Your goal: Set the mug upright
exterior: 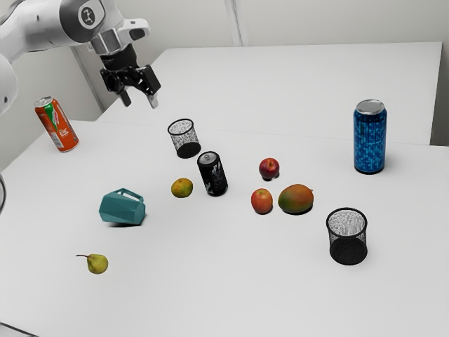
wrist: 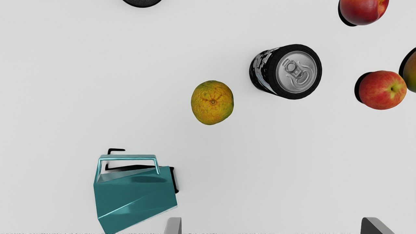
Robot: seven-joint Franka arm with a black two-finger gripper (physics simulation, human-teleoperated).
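High above the table's back part, my black gripper (exterior: 140,100) hangs from the arm with its fingers spread. The teal faceted mug (exterior: 122,208) lies on its side on the white table, toward the exterior view's lower left, well below the hand. From the wrist, the mug (wrist: 136,198) shows its angular body with the thin handle along one side, close to one fingertip in the picture. My gripper (wrist: 271,226) has its two fingertips wide apart and holds nothing.
A mandarin (exterior: 182,187) and a black can (exterior: 212,174) stand beyond the mug; a pear (exterior: 97,263) lies nearer the front. Two mesh cups, (exterior: 184,139) being the farther mesh cup, an orange can (exterior: 57,125), a blue can (exterior: 370,137), apples (exterior: 262,201) and a mango (exterior: 296,199) also occupy the table.
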